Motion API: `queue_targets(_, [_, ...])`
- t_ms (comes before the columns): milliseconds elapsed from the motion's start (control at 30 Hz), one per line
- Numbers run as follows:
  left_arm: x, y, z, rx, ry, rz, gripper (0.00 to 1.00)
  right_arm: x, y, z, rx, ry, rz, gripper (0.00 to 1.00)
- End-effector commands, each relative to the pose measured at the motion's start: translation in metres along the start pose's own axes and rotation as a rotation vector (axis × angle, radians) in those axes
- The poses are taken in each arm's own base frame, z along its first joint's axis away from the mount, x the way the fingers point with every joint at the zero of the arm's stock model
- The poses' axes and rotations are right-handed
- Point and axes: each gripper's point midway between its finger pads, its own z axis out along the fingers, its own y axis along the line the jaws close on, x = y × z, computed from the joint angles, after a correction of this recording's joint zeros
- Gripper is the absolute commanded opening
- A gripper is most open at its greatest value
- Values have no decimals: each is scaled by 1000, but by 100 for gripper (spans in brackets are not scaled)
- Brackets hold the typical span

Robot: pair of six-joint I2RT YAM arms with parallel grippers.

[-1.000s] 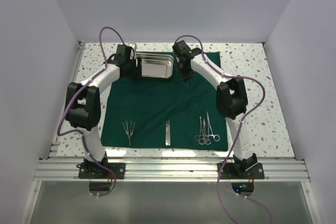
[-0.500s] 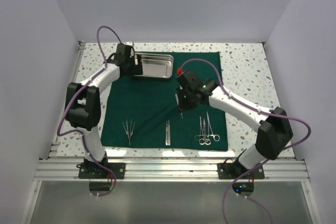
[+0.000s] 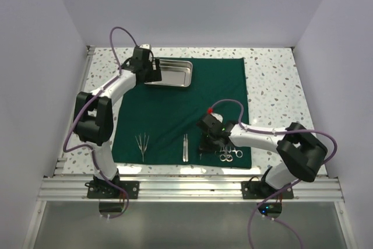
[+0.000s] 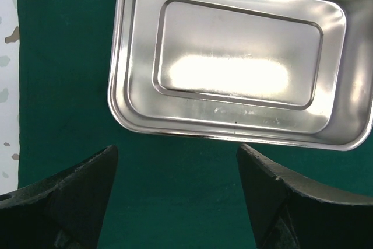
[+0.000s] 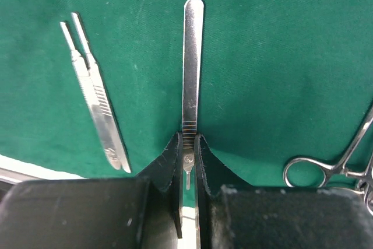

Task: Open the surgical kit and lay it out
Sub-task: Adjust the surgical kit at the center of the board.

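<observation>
Steel tray [image 4: 239, 126] lies empty on green cloth [image 4: 64, 74], rim reflecting light. Left gripper [image 4: 175, 199] fingers [image 4: 70, 196] spread wide just below it, touching nothing.

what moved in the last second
The right gripper, shut on a flat steel handle, swung from beside the steel tray to the near row, between the tweezers and the clamps. The left gripper opened, clear of the tray. Tray, green cloth, tweezers and clamps stayed put.

Deep green cloth [image 3: 175, 109] on a white table [image 3: 274, 86] speckled grey and brown.
The tray [image 3: 172, 73] and scalpel handle [image 5: 192, 56] gleam silver; the cables [image 3: 119, 28] are purple.
</observation>
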Motion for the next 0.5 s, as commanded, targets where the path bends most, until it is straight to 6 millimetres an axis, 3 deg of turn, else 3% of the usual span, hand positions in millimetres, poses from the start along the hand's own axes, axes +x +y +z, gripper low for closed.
queue_targets(0, [-8, -7, -15, -6, -47, -18, 87, -4, 26, 12, -77, -55, 78, 0])
queue_targets(133, [-2, -13, -22, -6, -48, -19, 87, 4, 55, 8, -100, -44, 21, 0])
queue_targets(233, [-2, -17, -27, -3, -53, -17, 87, 3, 65, -1, -99, -43, -4, 0])
queue_targets(333, [-5, -17, -32, -6, -63, -17, 87, -3, 57, -12, -56, -67, -19, 0])
queue_targets(467, [-7, -15, -37, -15, -69, -16, 87, 4, 23, -14, 42, -57, -37, 0])
